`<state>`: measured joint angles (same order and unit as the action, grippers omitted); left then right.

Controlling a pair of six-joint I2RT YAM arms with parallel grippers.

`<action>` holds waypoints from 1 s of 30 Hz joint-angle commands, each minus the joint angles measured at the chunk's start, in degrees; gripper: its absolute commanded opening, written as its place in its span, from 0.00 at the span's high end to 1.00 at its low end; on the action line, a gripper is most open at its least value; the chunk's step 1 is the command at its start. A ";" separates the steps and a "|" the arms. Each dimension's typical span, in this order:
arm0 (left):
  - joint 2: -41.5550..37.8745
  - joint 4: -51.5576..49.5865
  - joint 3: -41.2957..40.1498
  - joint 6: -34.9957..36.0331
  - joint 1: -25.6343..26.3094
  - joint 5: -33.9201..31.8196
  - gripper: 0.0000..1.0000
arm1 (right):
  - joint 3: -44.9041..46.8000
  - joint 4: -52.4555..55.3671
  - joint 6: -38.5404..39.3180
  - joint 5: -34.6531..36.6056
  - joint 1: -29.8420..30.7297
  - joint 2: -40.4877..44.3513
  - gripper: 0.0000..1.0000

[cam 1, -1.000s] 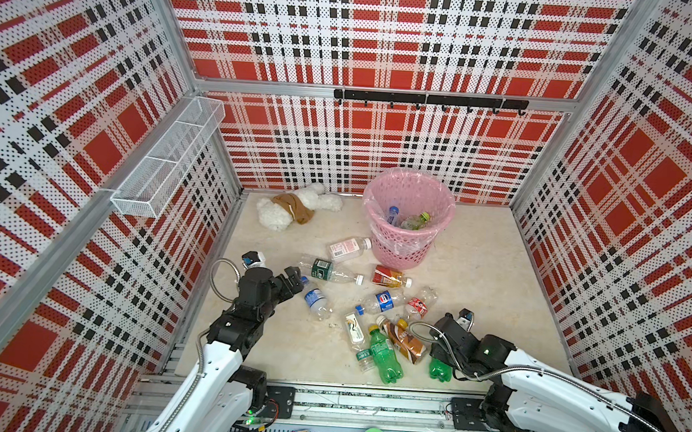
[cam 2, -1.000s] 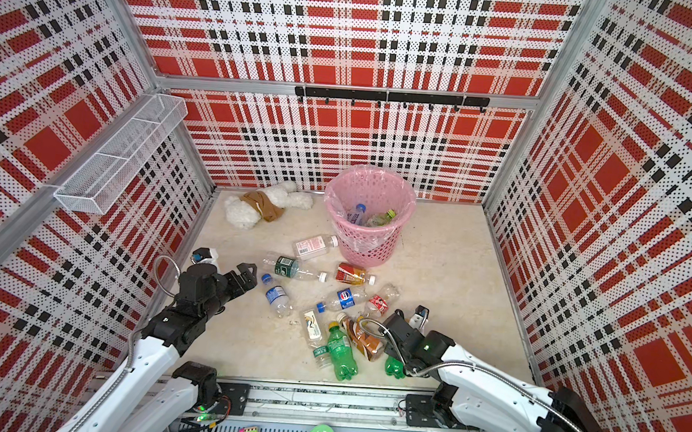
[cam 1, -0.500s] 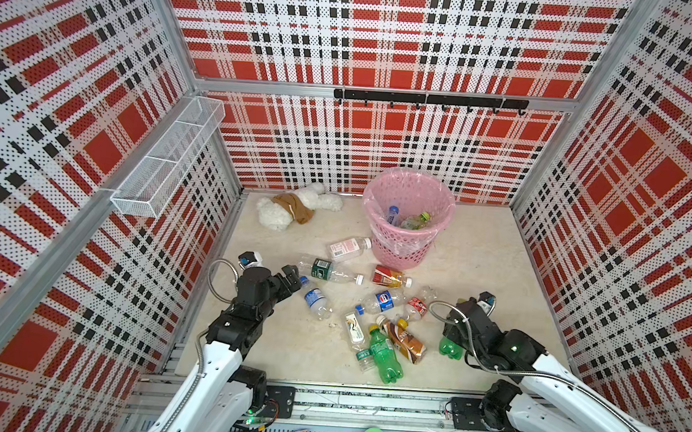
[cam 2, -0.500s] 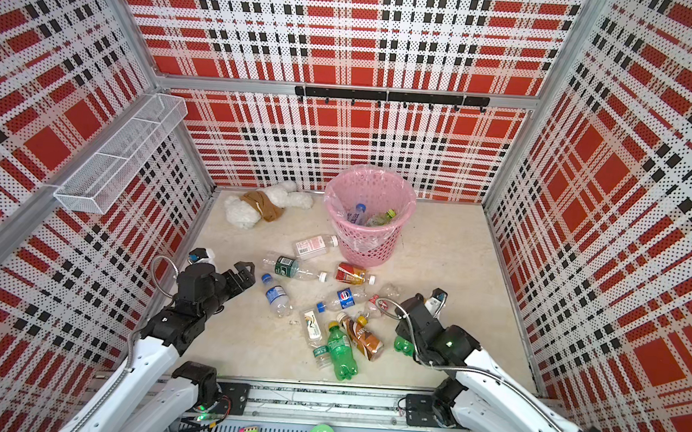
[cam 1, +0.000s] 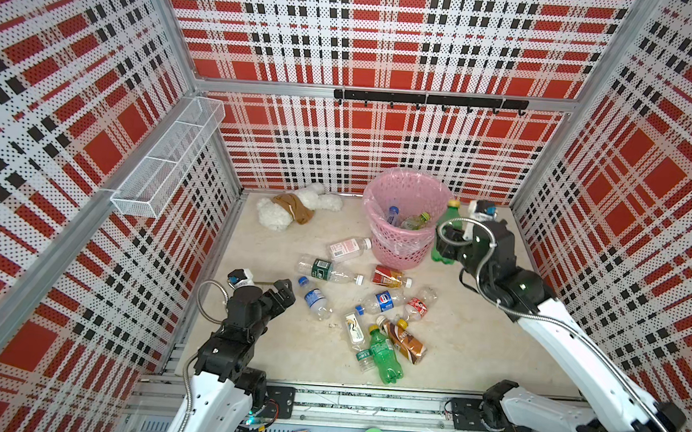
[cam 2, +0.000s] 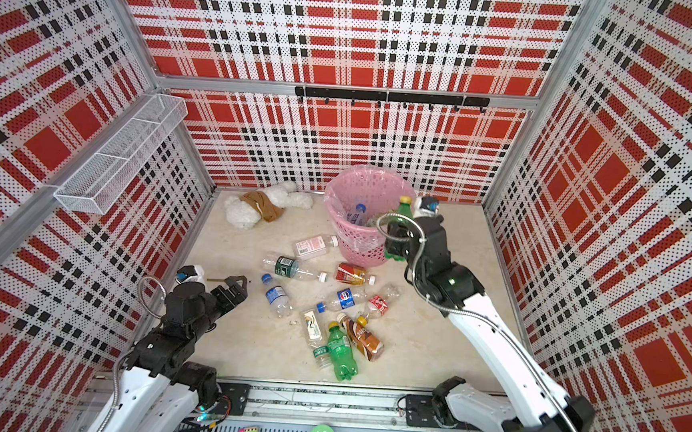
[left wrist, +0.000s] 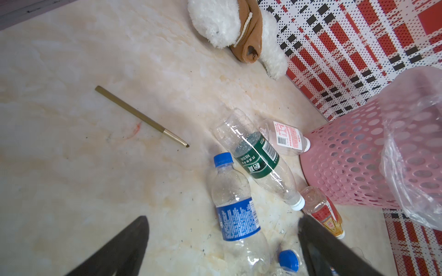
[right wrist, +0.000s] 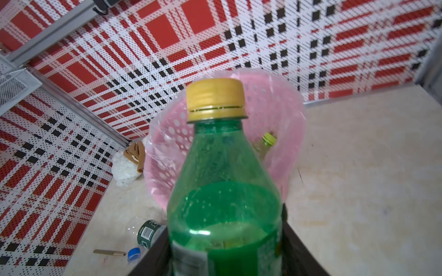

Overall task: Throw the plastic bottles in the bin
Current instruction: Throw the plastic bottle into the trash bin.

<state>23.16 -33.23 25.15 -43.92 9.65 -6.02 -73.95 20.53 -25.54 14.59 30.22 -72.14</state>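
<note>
Your right pincer [cam 1: 447, 243] clamps the green bottle [right wrist: 224, 203], upright, just right of the bin [cam 1: 396, 245]; left pincer [cam 1: 288, 292] gapes near-left.

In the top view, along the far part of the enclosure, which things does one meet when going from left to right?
white wire-mesh wall shelf → white plush toy with brown cloth → round pink plastic bin → green plastic bottle with yellow cap, held by the right gripper
</note>
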 commanded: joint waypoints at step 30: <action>-1.00 -4.67 -0.09 -4.10 -1.05 0.90 0.00 | -27.38 -7.36 11.10 -10.11 -7.55 -25.32 0.00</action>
<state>21.78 -39.00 25.10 -46.81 9.06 -5.89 -101.51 15.33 -15.55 4.47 22.74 -102.35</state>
